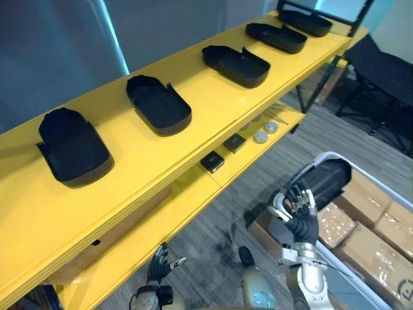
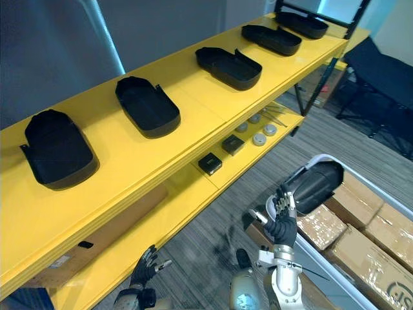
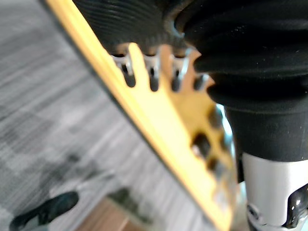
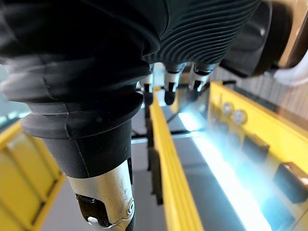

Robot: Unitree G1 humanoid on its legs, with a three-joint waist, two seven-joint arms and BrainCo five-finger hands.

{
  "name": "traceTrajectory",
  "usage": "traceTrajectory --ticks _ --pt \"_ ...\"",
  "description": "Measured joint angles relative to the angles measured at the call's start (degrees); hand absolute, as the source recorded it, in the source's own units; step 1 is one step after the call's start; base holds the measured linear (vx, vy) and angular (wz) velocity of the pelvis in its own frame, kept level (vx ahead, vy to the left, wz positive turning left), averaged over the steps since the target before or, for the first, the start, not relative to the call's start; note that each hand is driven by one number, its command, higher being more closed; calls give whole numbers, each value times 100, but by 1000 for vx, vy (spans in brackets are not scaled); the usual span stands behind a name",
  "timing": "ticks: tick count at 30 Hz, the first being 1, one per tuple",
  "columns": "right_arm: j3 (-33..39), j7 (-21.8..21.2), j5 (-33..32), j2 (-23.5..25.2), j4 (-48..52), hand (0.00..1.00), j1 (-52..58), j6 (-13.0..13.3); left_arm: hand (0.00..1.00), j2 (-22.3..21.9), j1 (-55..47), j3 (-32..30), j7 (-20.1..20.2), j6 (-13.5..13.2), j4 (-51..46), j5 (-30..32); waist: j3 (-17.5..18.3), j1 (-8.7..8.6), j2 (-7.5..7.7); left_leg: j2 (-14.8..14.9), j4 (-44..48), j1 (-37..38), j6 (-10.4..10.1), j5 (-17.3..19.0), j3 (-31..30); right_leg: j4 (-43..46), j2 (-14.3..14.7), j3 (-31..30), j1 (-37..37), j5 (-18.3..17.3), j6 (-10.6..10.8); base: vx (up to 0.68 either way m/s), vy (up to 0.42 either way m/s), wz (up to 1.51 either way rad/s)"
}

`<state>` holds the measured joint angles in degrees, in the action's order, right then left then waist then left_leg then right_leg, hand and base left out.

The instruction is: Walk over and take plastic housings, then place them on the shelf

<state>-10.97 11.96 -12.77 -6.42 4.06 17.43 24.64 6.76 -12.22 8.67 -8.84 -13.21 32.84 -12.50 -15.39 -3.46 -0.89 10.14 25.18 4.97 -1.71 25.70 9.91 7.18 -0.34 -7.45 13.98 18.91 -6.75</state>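
Note:
Several black plastic housings lie in a row on the yellow shelf's top board [image 1: 135,152], from the nearest one [image 1: 72,147] through the middle one [image 1: 236,64] to the farthest one [image 1: 306,21]. Another black housing [image 1: 326,181] rests in a white crate [image 1: 335,157] on the floor at the lower right. My right hand [image 1: 297,210] is raised just beside that housing [image 4: 262,29] with relaxed, empty fingers. Low at the bottom left, by the shelf's lower board, hangs my left hand [image 1: 158,261], open and empty.
The lower board [image 1: 187,194] carries small black boxes [image 1: 212,161] and round discs [image 1: 261,136]. Wrapped cardboard boxes [image 1: 371,226] fill the crate's right part. A cardboard box [image 1: 97,245] sits under the shelf. A black folding frame [image 1: 381,71] stands far right on grey carpet.

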Motion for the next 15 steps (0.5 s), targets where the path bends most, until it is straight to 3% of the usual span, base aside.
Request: traceTrajectory --ticks 1,2,3,5,8,9,10,12,14,15 --pt "-56 -4 0 37 -61 0 -35 87 0 74 80 -38 -66 73 7 -6 -10 7 95 15 -97 -19 -76 -107 59 1024 -75 337 129 -1033 131 -160 -19 -45" --pt "-153 1 12 28 -141 0 -77 167 0 169 109 -91 -144 121 10 -7 -9 61 124 90 -89 -31 -89 -186 77 1841 -120 557 144 -1588 165 -115 7 -32" --pt "-321 67 33 18 -254 0 -251 188 0 253 90 -176 -208 134 15 -8 6 173 106 276 -13 -113 -106 -207 180 2488 -203 768 41 -1915 157 -137 6 -61" --pt "-639 227 80 31 -400 0 -559 178 0 415 35 -207 -227 188 184 -10 10 295 97 482 65 -270 -181 -247 334 2811 -521 910 -114 -2021 104 -120 -10 -67" --pt "-889 487 240 117 -485 0 -667 35 0 444 -66 -246 -229 203 540 -9 48 398 163 730 75 -415 -389 -375 545 2526 -1081 904 -468 -1945 184 -66 -113 -59" --pt "-935 580 256 160 -494 0 -632 -54 0 442 -134 -245 -231 146 615 -50 89 418 232 798 94 -413 -472 -419 682 2224 -1245 913 -604 -1822 361 -13 -263 -70" --pt "-967 592 254 201 -506 0 -571 -118 0 449 -142 -248 -230 82 674 -54 147 419 329 859 114 -418 -569 -470 812 1794 -1300 916 -744 -1561 678 -10 -333 -65" --pt "-953 579 245 169 -536 0 -439 -178 0 349 -109 -230 -235 11 680 -53 226 406 370 1000 71 -395 -755 -625 914 1255 -1206 1209 -1007 -1914 1312 19 -322 -52" --pt "-877 514 233 63 -535 0 -273 -207 0 170 39 -96 -248 -72 666 -59 285 281 293 1105 -126 -389 -881 -892 963 877 -1117 1524 -1093 -2172 1689 50 -348 -39" --pt "-759 417 233 -61 -531 0 -189 -224 0 -6 187 7 -298 -72 663 -60 290 185 210 1136 -218 -380 -909 -1097 961 701 -1063 1608 -1158 -2268 1771 64 -346 -25"
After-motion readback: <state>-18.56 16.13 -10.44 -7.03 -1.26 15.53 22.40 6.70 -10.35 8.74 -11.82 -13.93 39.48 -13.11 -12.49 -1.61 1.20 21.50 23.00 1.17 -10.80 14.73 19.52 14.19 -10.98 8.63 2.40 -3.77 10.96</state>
